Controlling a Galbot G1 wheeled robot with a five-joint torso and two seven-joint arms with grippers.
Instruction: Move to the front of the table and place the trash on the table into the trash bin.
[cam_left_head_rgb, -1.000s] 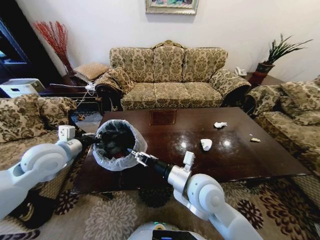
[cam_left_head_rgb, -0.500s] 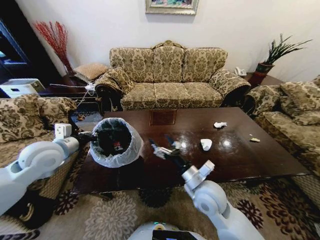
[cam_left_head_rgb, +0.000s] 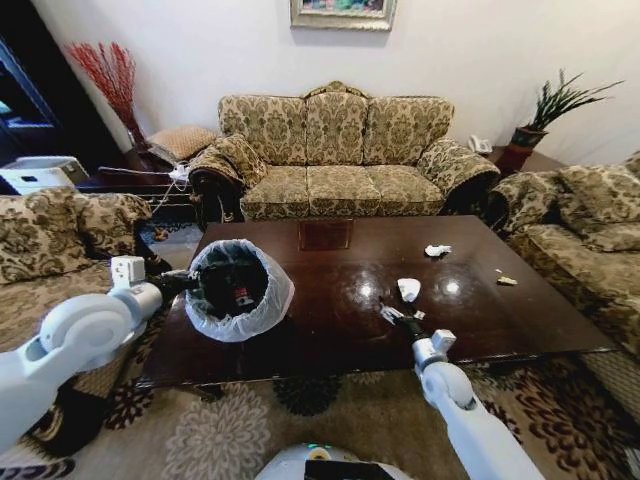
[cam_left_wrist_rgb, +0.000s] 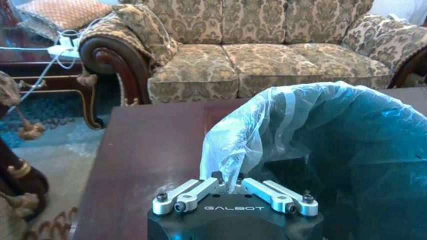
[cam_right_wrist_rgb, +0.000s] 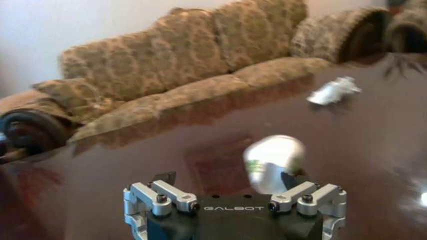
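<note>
Right gripper (cam_left_head_rgb: 391, 314) open, just beside white paper wad (cam_left_head_rgb: 408, 289).

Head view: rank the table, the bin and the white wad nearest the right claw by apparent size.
1. Table
2. Bin
3. White wad, just beyond the right claw
The gaps are wide, so nearness doesn't blur the order.

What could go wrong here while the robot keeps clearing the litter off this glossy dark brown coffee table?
1. The right gripper is open close beside the white crumpled paper wad; it could nudge the wad across the glossy dark brown table rather than grasp it.
2. The left gripper pinches the translucent bag liner of the round black trash bin, which could tear or slip.
</note>
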